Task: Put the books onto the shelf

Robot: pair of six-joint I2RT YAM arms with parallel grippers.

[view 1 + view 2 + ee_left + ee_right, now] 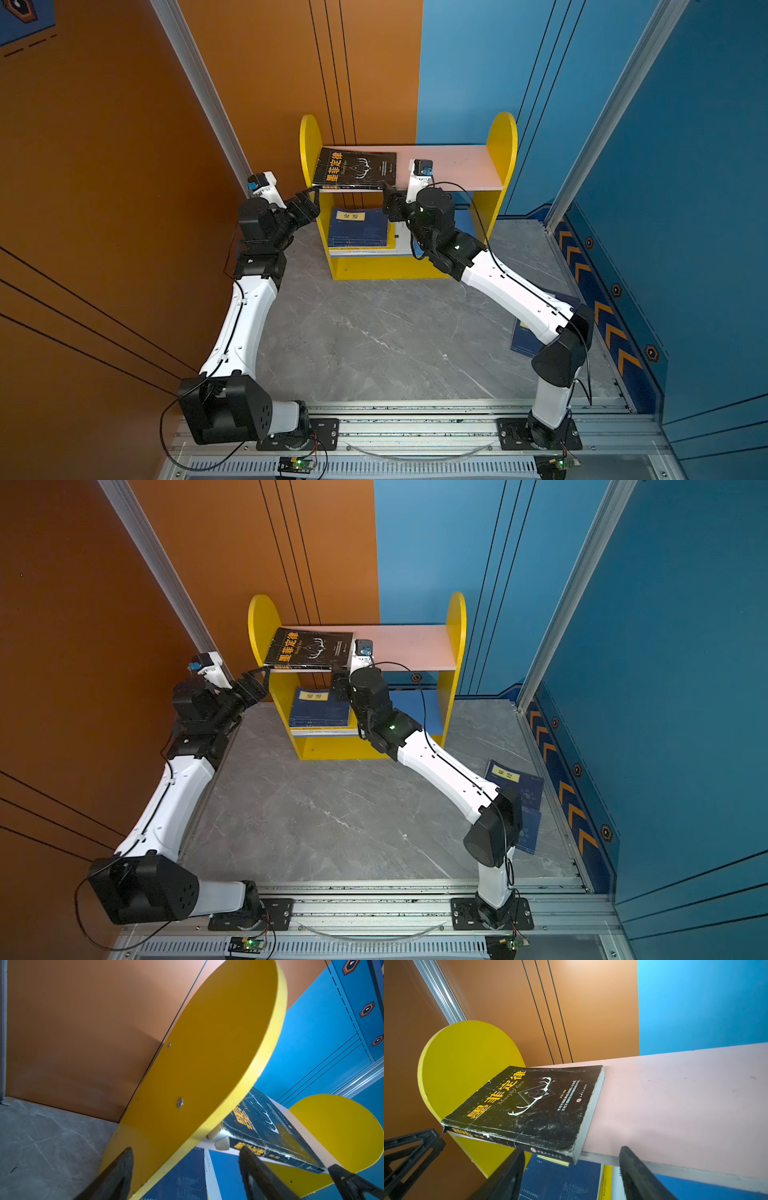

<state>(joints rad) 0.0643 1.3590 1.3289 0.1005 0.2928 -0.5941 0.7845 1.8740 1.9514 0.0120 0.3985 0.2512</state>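
The shelf (457,166) (411,646) stands at the back of the table. A black book with orange characters (353,168) (309,650) (529,1103) lies flat on the left of its pink upper board (675,1095), its spine overhanging the front edge. Navy books (359,228) (320,708) (560,1180) are stacked on the lower board over a yellow and a white one. My right gripper (388,195) (571,1150) is open just in front of the black book's right front corner. My left gripper (309,197) (185,1152) is open, straddling the front edge of the left yellow side panel (207,1064).
Another navy book with a yellow label (515,787) lies on the grey table at the right, partly under the right arm's elbow. Orange and blue walls stand close behind the shelf. An aluminium rail (415,428) runs along the table's front.
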